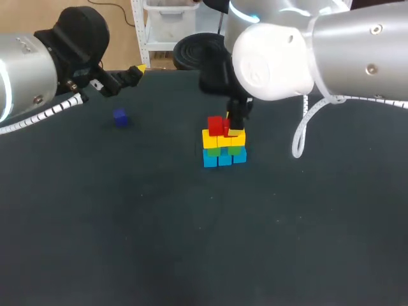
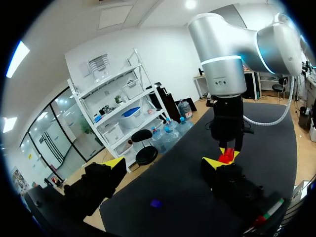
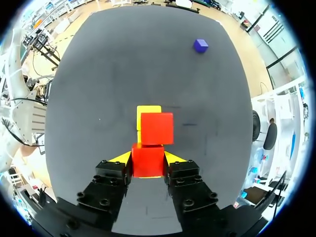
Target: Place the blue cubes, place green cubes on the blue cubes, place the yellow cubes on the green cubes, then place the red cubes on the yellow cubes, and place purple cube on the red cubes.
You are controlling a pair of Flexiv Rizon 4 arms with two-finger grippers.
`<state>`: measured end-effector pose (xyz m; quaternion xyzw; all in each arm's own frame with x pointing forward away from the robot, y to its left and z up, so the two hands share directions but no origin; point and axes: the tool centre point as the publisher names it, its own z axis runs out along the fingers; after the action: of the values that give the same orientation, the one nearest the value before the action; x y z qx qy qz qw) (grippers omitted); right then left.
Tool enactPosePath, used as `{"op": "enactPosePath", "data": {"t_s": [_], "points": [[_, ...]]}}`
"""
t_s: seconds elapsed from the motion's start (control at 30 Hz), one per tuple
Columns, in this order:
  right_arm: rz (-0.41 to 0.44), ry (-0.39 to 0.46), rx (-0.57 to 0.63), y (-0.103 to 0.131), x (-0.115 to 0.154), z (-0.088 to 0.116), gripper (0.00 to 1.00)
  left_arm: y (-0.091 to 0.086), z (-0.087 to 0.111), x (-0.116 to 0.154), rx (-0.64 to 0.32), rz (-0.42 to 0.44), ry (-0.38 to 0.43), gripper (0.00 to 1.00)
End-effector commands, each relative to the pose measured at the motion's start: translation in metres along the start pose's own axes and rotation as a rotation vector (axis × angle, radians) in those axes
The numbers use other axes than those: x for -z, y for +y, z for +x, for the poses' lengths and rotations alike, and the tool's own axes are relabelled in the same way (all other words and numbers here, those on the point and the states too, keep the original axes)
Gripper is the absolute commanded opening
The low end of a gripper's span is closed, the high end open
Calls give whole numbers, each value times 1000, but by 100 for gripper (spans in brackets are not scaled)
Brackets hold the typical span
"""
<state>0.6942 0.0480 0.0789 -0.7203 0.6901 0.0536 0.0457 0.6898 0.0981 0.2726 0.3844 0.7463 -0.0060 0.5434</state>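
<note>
A small stack stands mid-table: blue cubes (image 1: 223, 159) at the bottom, green cubes (image 1: 224, 151) on them, yellow cubes (image 1: 212, 138) above. One red cube (image 1: 215, 124) (image 3: 157, 128) rests on the yellow layer (image 3: 148, 110). My right gripper (image 1: 233, 129) (image 3: 148, 162) hangs over the stack's right side, shut on a second red cube (image 3: 147, 160) (image 2: 226, 156). The purple cube (image 1: 120, 117) (image 2: 156, 203) (image 3: 200, 45) lies alone to the stack's left. My left gripper (image 1: 132, 74) (image 2: 165, 165) is open and empty, raised near the table's far-left edge.
The dark table (image 1: 191, 242) stretches bare in front of the stack. A white cable loop (image 1: 299, 137) hangs from my right arm just right of the stack.
</note>
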Motion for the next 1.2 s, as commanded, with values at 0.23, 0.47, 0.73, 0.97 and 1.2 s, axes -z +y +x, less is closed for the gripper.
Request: {"op": "enactPosePath", "data": {"t_s": [0.23, 0.47, 0.73, 0.97, 1.2], "points": [[9, -6, -7, -1, 3, 3, 0, 3, 0, 0, -2, 13, -1, 100], [13, -11, -9, -3, 4, 4, 0, 3, 0, 0, -2, 13, -1, 100], [14, -23, 1, -6, 1, 0, 0, 3, 0, 0, -2, 13, -1, 100], [14, -24, 11, -7, 1, -1, 8, 3, 0, 0, -2, 13, -1, 100], [17, -20, 17, -7, 1, -2, 39, 3, 0, 0, -2, 13, -1, 100]]}}
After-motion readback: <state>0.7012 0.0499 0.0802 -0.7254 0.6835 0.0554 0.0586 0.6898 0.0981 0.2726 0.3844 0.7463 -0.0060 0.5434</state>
